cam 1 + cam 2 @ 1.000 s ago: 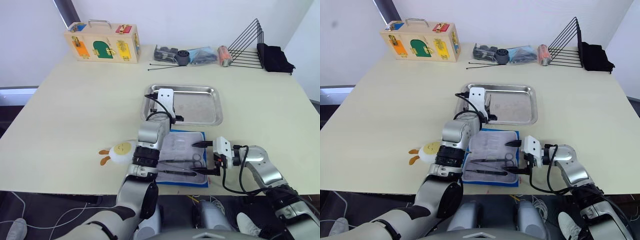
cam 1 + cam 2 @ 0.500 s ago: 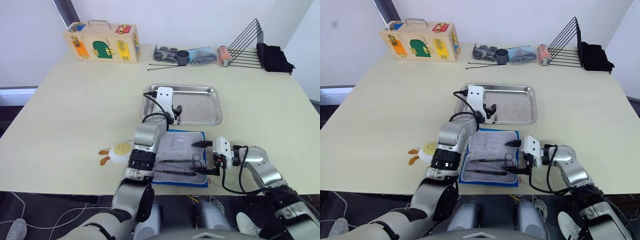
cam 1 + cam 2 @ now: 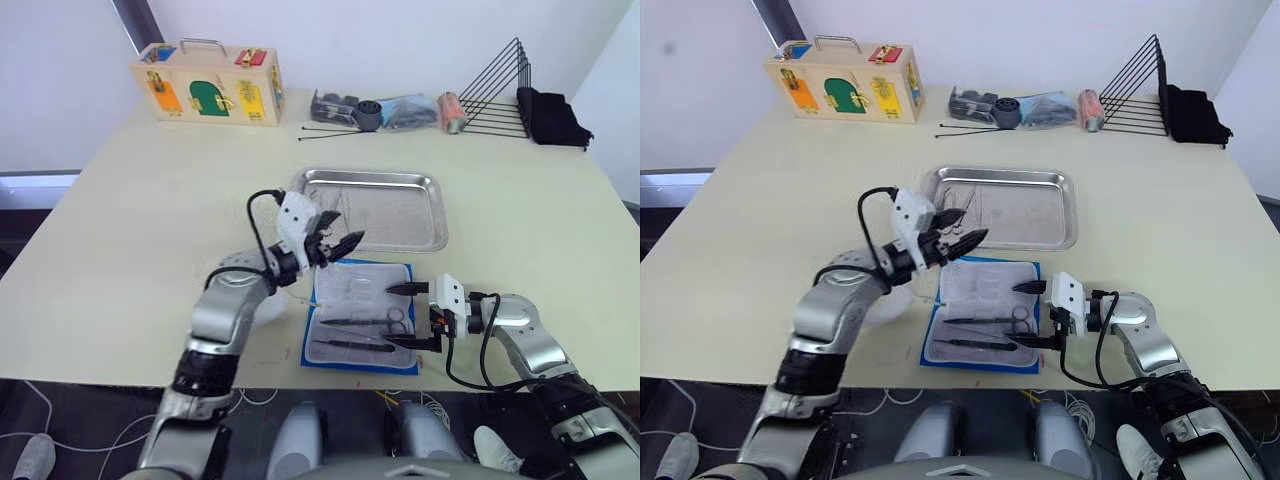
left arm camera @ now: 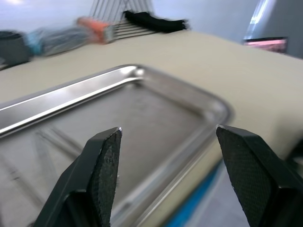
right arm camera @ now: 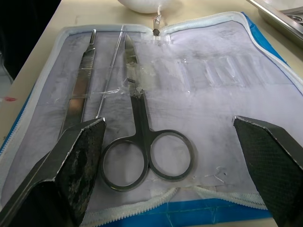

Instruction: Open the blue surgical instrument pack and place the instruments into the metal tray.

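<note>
The blue surgical instrument pack [image 3: 361,317] lies open on the table's [image 3: 150,220] near edge, just near of the metal tray [image 3: 375,208]. In its pale lining we see the instruments [image 5: 142,137]: scissors, with straight tools beside them. The right gripper [image 3: 412,316] sits at the pack's right edge, its jaws wide apart. The left gripper [image 3: 338,236] hovers over the tray's near-left corner, its jaws also apart, holding nothing.

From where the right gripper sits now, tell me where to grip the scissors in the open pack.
Grip the scissors at the shank just above the ring handles, probably coming straight down. They lie flat in the blue surgical instrument pack, rings toward the open right gripper, blades apparently tucked under a clear strap.
</note>
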Robot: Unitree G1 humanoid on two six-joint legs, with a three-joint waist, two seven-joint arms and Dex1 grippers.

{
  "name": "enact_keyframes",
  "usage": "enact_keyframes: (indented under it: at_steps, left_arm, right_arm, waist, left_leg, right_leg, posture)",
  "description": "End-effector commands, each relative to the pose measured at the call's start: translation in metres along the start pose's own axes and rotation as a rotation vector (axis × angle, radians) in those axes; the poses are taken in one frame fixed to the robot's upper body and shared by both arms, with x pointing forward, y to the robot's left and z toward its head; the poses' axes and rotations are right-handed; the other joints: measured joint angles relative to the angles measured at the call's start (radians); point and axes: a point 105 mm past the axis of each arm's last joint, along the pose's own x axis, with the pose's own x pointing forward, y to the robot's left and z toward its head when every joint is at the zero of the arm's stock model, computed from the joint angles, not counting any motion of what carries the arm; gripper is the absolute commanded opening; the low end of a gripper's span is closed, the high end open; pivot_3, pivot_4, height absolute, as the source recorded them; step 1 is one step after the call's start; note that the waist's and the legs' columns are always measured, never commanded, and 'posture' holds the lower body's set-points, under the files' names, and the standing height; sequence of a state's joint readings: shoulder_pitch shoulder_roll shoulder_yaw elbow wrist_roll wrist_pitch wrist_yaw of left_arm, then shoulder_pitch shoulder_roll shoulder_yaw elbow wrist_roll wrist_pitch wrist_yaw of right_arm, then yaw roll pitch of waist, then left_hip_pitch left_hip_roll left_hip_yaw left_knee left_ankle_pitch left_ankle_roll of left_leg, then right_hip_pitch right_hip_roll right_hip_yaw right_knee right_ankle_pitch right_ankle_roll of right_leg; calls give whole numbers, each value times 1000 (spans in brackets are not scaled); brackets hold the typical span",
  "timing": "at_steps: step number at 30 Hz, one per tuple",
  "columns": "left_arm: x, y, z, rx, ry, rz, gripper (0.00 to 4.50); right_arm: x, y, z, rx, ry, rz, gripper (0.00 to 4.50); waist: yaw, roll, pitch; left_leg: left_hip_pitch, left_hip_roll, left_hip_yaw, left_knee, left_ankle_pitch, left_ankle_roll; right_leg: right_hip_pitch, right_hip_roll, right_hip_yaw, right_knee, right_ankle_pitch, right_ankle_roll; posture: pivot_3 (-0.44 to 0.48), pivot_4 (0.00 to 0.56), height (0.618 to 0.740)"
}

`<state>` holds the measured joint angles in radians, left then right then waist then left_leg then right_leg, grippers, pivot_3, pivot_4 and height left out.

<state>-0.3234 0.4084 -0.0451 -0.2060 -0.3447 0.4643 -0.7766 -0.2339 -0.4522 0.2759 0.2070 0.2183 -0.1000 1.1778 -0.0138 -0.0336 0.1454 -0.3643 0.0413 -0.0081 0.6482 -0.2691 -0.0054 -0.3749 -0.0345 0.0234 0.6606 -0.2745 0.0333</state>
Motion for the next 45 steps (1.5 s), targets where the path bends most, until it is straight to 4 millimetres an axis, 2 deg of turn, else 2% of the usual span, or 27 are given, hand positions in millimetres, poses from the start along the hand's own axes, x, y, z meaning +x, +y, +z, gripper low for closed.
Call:
enact_keyframes:
  at_steps: [1,7,11,15,17,18,20,26,33,37,42,45]
  left_arm:
    - [-30,-18,15,63,-55,-182,3334]
    - [-77,-32,13,109,18,-421,3334]
    - [-105,-28,12,168,76,-527,3334]
    - [-122,-22,14,207,105,-585,3334]
    - [-124,-20,18,217,107,-596,3334]
    - [-124,-19,19,218,107,-599,3865]
    - [-123,-19,20,214,100,-606,4417]
    - [-113,-26,21,220,62,-609,4417]
    - [-113,-29,22,224,47,-628,4417]
    - [-114,-31,22,238,43,-655,4417]
    - [-113,-34,23,227,22,-666,4417]
    - [-110,-42,20,213,10,-690,4417]
  right_arm:
    - [-5,21,-42,151,123,32,4500]
    - [-4,20,-38,153,90,17,4500]
    - [-5,20,-37,151,88,15,4500]
    - [-6,21,-37,151,86,15,4500]
    - [-6,21,-36,151,80,14,4500]
    - [-6,21,-35,150,76,13,4500]
    - [-6,21,-33,147,66,8,4500]
    - [-11,17,-21,130,26,-14,4500]
    - [-24,6,5,36,-62,-96,4500]
    - [-31,7,13,5,-85,-92,4500]
    - [-39,8,34,-47,-153,-71,4500]
    - [-47,10,47,-63,-179,-65,4500]
  waist:
    - [0,1,1]
    - [3,2,2]
    - [2,2,3]
    - [4,6,5]
    - [4,6,5]
    - [4,6,7]
    - [5,4,7]
    - [5,5,10]
    - [8,9,13]
    - [8,11,15]
    - [5,14,21]
    - [0,16,25]
  left_leg:
    - [0,0,0,0,0,0]
    - [-1,1,0,0,0,0]
    - [-1,1,-1,-1,0,0]
    - [-2,1,-1,-1,0,0]
    - [-2,2,-1,-1,0,1]
    - [-2,2,-1,-1,0,1]
    - [-3,2,-1,-1,0,1]
    - [-6,2,-1,-1,0,1]
    - [-19,1,-1,0,0,1]
    - [-20,0,1,1,0,1]
    - [-23,0,1,2,0,1]
    - [-23,0,1,3,0,1]
  right_leg:
    - [0,0,0,0,0,0]
    - [0,-1,-1,0,-3,-4]
    - [-1,0,-2,-2,-3,-4]
    - [-2,0,-2,-2,-3,-4]
    - [-2,0,-2,-2,-3,-4]
    - [-2,0,-2,-2,-3,-4]
    - [-3,0,-2,-2,-3,-4]
    - [-3,1,-4,-3,-1,-1]
    - [-14,1,-8,-3,-1,0]
    - [-16,0,-7,-3,0,0]
    - [-19,1,-6,0,0,0]
    - [-20,1,-6,2,0,0]
  posture:
    - [0,150,740]
    - [0,150,740]
    - [0,150,740]
    - [0,150,740]
    - [0,150,740]
    - [0,150,740]
    - [0,150,740]
    - [0,150,740]
    - [0,150,740]
    - [0,150,740]
    - [0,150,740]
    - [0,150,740]
